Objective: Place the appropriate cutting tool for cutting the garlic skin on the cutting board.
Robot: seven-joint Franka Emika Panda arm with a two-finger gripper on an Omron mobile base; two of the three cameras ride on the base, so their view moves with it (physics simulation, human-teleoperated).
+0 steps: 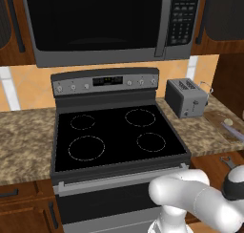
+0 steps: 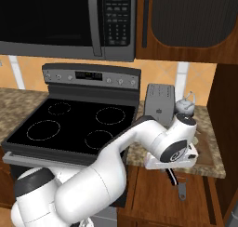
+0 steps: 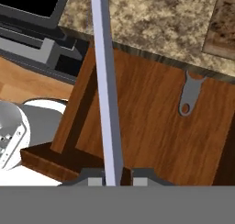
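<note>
My gripper [image 3: 117, 175] is shut on the knife, whose long silver blade [image 3: 104, 81] runs from between the fingertips up and out of the top of the hand view. The hand [image 2: 173, 168] hangs above the open wooden drawer, just in front of the counter edge. In the left base view the pale blade [image 1: 233, 131] slants over the near side of the dark cutting board [image 1: 220, 117], close to the small cream garlic [image 1: 228, 122]. The board's corner [image 3: 223, 25] shows at the upper right of the hand view. The black handle is hidden in my grip.
A short all-grey utensil [image 3: 187, 97] lies in the open drawer by the counter edge, also seen as a utensil [image 2: 181, 190] below my hand. The silver toaster [image 1: 187, 97] stands left of the board. The black stove [image 1: 119, 134] lies to the left, with a microwave [image 1: 100, 22] overhead.
</note>
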